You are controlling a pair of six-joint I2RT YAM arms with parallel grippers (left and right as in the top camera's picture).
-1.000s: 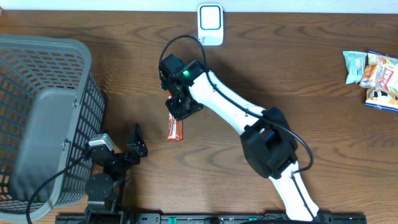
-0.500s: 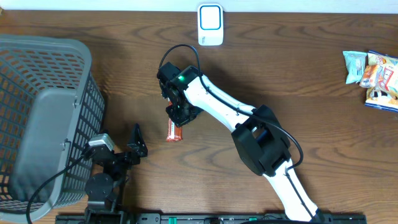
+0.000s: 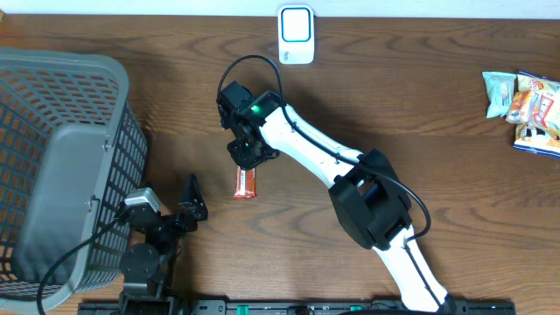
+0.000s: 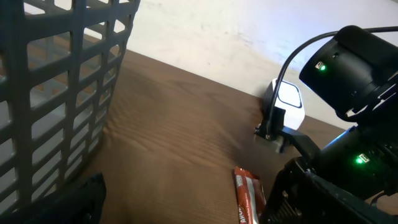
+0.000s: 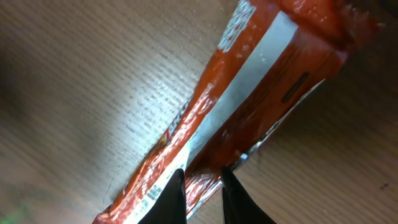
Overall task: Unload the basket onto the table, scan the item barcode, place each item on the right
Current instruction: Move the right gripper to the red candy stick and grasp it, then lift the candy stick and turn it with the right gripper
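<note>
An orange snack bar point(image 3: 246, 182) lies flat on the wooden table, left of centre. My right gripper point(image 3: 248, 157) hangs over its upper end. In the right wrist view the bar point(image 5: 249, 93) fills the frame, a small barcode printed near its lower end. The right gripper point(image 5: 199, 174) stands a narrow way open, its tips either side of the wrapper's edge without pinching it. The white scanner point(image 3: 296, 35) stands at the table's far edge. My left gripper point(image 3: 196, 199) rests wide open and empty near the front edge; its view shows the bar point(image 4: 249, 196) and scanner point(image 4: 289, 109).
A large grey basket point(image 3: 61, 157) fills the left side, its wall point(image 4: 56, 93) close beside the left gripper. Several snack bags point(image 3: 525, 105) lie at the far right. The right arm stretches diagonally from the front right.
The right gripper has shifted slightly left and back over the bar, and its jaws have parted a little. The bar stays on the table. The left arm has not moved.
</note>
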